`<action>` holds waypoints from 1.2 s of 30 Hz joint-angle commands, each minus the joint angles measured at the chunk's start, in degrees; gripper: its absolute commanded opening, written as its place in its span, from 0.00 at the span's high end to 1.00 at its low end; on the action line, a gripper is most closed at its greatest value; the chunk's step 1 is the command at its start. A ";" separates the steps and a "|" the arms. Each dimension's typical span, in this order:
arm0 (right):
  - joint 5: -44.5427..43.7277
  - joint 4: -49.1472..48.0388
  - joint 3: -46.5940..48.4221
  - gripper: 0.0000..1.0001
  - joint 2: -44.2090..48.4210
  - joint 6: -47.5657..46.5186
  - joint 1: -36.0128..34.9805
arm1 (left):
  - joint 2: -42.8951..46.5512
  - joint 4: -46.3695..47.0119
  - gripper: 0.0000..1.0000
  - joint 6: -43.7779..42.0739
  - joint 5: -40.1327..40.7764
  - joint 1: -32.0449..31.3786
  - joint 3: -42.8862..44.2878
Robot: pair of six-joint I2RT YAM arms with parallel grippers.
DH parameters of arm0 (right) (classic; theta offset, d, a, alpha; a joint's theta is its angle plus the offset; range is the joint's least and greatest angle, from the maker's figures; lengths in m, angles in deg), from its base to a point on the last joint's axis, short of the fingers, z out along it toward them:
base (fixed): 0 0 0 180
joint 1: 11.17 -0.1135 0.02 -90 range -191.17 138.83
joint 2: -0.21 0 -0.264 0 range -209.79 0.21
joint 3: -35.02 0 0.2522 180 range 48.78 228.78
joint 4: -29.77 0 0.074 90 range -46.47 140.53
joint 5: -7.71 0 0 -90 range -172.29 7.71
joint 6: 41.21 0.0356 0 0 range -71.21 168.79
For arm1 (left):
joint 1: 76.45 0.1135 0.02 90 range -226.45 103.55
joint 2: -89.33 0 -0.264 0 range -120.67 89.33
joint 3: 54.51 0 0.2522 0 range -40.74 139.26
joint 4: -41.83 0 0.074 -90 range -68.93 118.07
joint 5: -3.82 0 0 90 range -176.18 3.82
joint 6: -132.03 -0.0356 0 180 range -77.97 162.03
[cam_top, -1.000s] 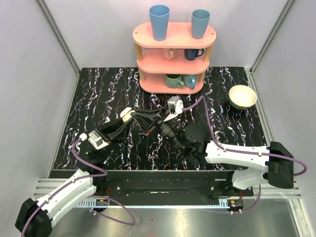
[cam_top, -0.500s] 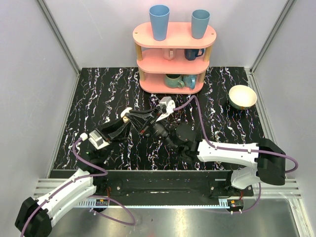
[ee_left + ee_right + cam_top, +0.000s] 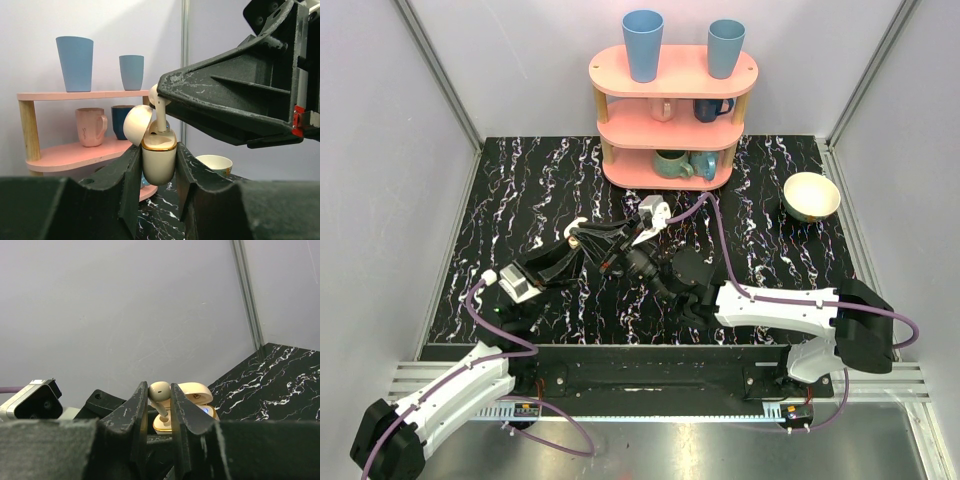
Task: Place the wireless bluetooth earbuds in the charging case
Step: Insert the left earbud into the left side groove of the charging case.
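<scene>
While pinching the earbud [image 3: 159,389] by its head in the right gripper [image 3: 159,399], jaws narrowly parted around it, holds the stem down into the mouth of the charging case [image 3: 159,162]. Clamps that case upright in the left gripper [image 3: 159,172], fingers pressed on its sides, lid [image 3: 137,124] swung back, raised over the black marbled table [image 3: 520,190], in front of the pink shelf [image 3: 672,125].

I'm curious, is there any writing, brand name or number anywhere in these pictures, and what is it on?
No text reads clearly.
On the pink mug: a short pale word on its side, too blurred to read.
On the charging case and the earbud: no markings visible.
</scene>
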 commanded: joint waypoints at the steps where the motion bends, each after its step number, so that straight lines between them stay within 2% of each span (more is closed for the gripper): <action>1: 0.01 -2.68 2.11 0.86 -0.41 -0.77 -0.89 | -0.38 4.73 1.00 0.63 -0.36 -0.27 1.10; 22: -1.31 -2.68 1.94 0.87 -1.73 -2.09 -1.07 | -0.12 8.24 1.00 1.87 2.54 -0.79 1.19; 36: -1.04 -3.03 2.38 0.87 -2.87 -1.39 -1.07 | -0.82 12.02 1.00 2.92 1.75 -0.88 0.75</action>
